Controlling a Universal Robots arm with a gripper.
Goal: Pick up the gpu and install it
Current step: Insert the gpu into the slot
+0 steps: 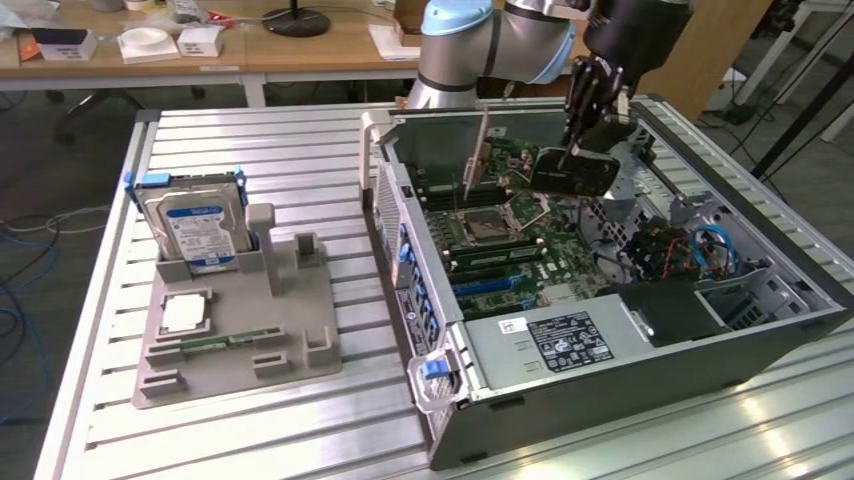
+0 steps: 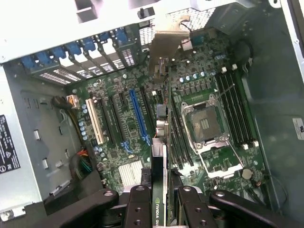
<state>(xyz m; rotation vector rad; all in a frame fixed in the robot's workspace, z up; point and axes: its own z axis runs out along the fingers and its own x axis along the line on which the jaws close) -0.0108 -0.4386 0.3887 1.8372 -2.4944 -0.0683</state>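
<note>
The gpu (image 1: 577, 172) is a black card with a silver bracket, hanging tilted over the open computer case (image 1: 441, 330). My gripper (image 1: 595, 135) is shut on its upper edge. The wrist view looks down the gpu (image 2: 160, 161) edge-on, with its green board back and its bracket toward the case's rear slot covers. The black fingers (image 2: 137, 211) of my gripper (image 2: 164, 211) clamp it from both sides. Below lies the motherboard (image 2: 118, 118), and the card hangs above and to one side of its long blue slot (image 2: 137, 118) without touching it.
A silver hard drive (image 1: 198, 225) stands in a grey holder (image 1: 274, 330) on the exterior view's left, with a processor chip (image 1: 184, 313) and a memory stick (image 1: 220, 343). Inside the case are a processor socket (image 2: 206, 123), a power supply (image 1: 561, 340) and cables (image 1: 707, 245).
</note>
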